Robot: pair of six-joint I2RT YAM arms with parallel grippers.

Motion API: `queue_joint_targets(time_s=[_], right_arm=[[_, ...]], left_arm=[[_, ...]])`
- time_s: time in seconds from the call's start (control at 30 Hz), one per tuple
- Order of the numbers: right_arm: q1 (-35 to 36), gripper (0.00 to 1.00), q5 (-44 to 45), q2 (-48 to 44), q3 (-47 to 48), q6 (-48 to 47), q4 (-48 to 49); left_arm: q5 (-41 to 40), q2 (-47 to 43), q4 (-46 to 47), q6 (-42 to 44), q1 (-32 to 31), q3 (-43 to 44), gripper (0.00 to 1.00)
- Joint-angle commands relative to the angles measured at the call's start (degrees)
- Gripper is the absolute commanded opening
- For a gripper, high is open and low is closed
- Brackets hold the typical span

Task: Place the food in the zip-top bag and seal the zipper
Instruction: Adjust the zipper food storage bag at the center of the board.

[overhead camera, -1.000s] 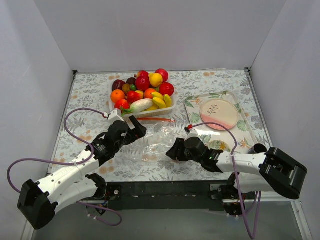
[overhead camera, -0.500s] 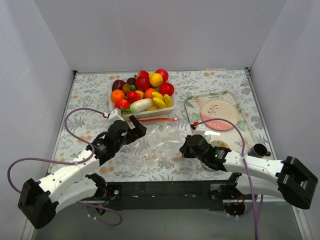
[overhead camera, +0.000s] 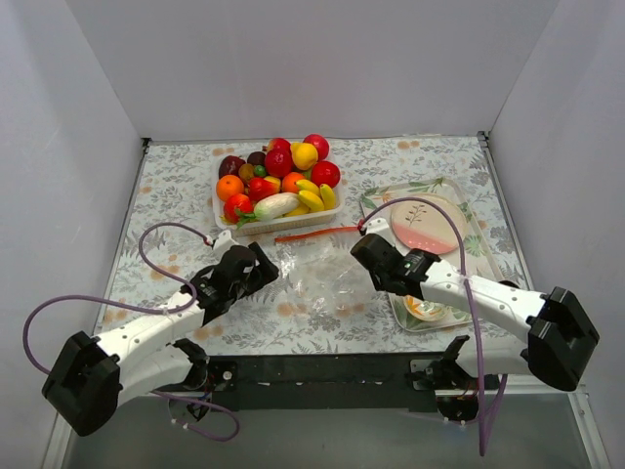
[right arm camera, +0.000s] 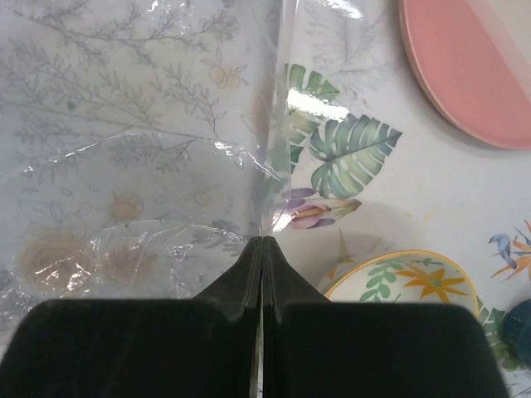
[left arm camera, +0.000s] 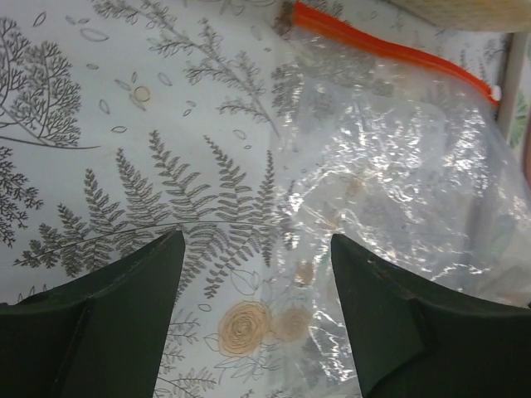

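The food [overhead camera: 278, 181], glossy red, yellow, orange, purple and white toy fruits, is heaped in a white basket [overhead camera: 234, 221] at the back. The clear zip-top bag [overhead camera: 317, 274] lies crinkled on the table between my arms, its red-orange zipper [overhead camera: 312, 234] along the far side. My right gripper [overhead camera: 358, 246] is shut on the bag's right edge, holding the film [right arm camera: 141, 124] up just ahead of its tips [right arm camera: 261, 240]. My left gripper [overhead camera: 266, 266] is open over the bag's left edge [left arm camera: 398, 182], its tips [left arm camera: 257, 249] apart; the zipper [left arm camera: 390, 50] runs beyond.
A leaf-patterned tray [overhead camera: 469, 210] at the right holds a pink plate [overhead camera: 430, 223] and a small yellow-rimmed bowl [overhead camera: 430, 308]; both the plate [right arm camera: 465, 75] and the bowl [right arm camera: 415, 282] lie just right of my right gripper. Purple cables loop beside both arms. White walls enclose the table.
My right gripper shut on the bag's edge and pulled it away and to the right, toward the tray. The bag shifted with it. My left gripper's jaws narrowed somewhat.
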Motion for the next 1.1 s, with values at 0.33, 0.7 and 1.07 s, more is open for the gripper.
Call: queue_joint_targets(time_s=[0.33, 0.7, 1.07], right_arm=[[-1.1, 0.01, -9.6, -6.5, -1.0, -4.8, -3.1], [-3.8, 0.01, -10.0, -4.6, 2.7, -6.3, -1.9], [-7.9, 0.01, -11.5, -0.1, 6.5, -7.2, 2.4]], left_arm=[[10.1, 5.7, 23.6, -8.5, -1.0, -11.8, 0.7], [-2.9, 10.3, 13.7, -19.2, -11.2, -9.1, 0.4], [-6.8, 7.2, 8.8, -16.5, -20.0, -2.5, 0.0]])
